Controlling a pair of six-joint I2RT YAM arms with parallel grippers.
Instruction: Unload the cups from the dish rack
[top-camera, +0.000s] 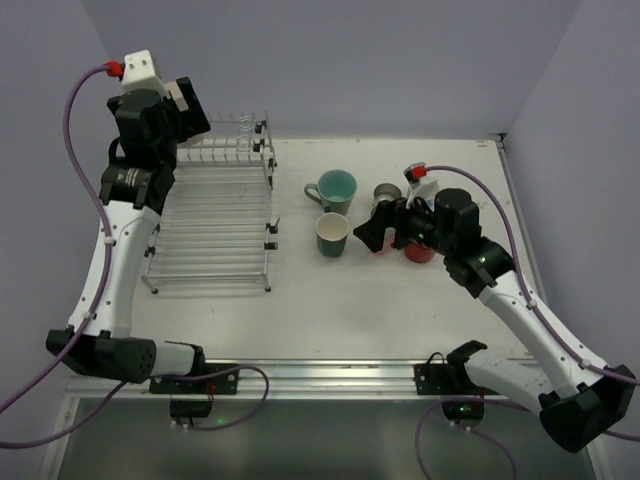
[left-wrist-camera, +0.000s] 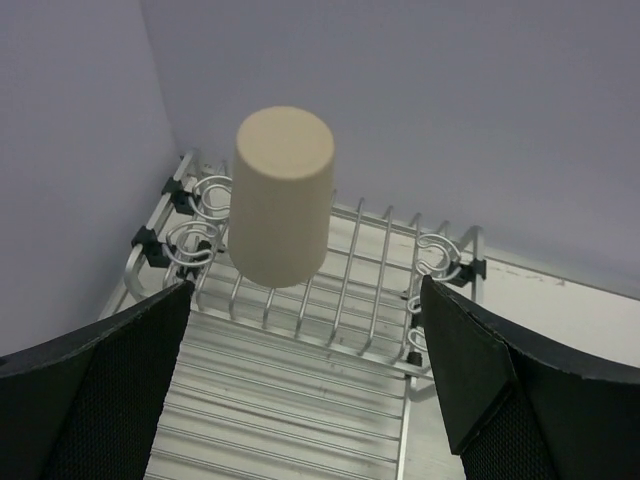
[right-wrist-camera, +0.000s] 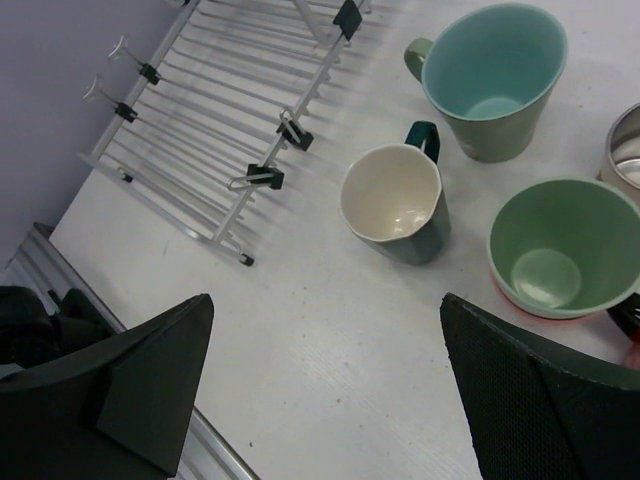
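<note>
Facing upended beige cup (left-wrist-camera: 283, 197), upright on dish rack (left-wrist-camera: 290, 395), dead ahead of wide-open left gripper (left-wrist-camera: 307, 285); right gripper (right-wrist-camera: 325, 300), also wide, well apart.

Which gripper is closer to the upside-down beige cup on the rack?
Left. The left gripper hangs open just short of the beige cup, above the dish rack; the right gripper is off over the cups on the table.

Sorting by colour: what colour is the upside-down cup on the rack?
The cup is beige; the left wrist view shows it best.
</note>
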